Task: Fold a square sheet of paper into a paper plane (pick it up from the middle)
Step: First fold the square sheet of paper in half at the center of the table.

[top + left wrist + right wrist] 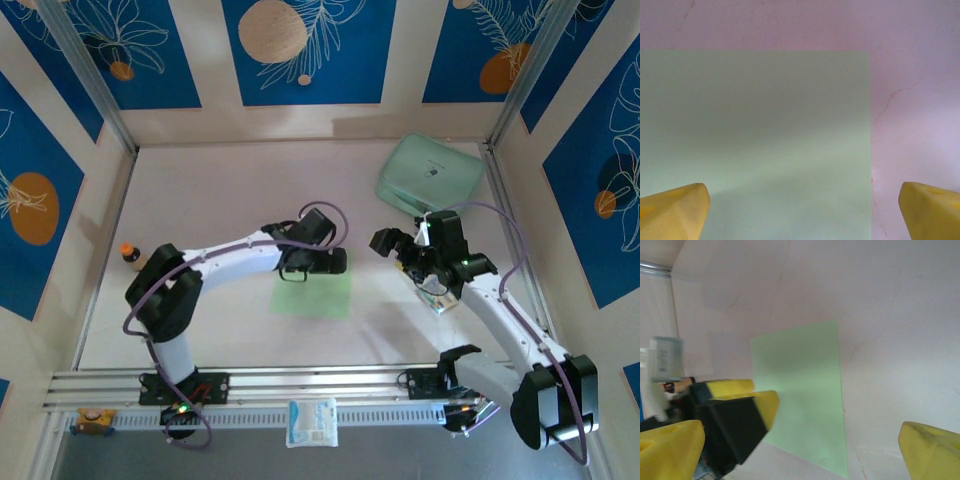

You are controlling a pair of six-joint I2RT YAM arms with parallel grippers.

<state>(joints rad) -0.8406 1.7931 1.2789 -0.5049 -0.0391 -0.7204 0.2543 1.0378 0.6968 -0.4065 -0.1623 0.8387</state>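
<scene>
The square sheet of paper [313,294] is thin and light green. It lies flat and unfolded on the pale table, near the middle. My left gripper [325,263] hovers open over the sheet's far edge. In the left wrist view the sheet [755,140] runs under the left gripper [802,215]; one yellow fingertip [672,210] is above the paper, the other above bare table. My right gripper [395,250] hangs open to the right of the sheet, holding nothing. The right wrist view shows the sheet [802,390] ahead of the right gripper [800,455]. The paper plane is out of view.
A thick mint-green case [430,172] lies at the back right. An orange-capped bottle [131,255] stands at the left edge. A white-and-blue packet [311,421] rests on the front rail. A small packet [440,297] lies under the right arm. Walls enclose the table.
</scene>
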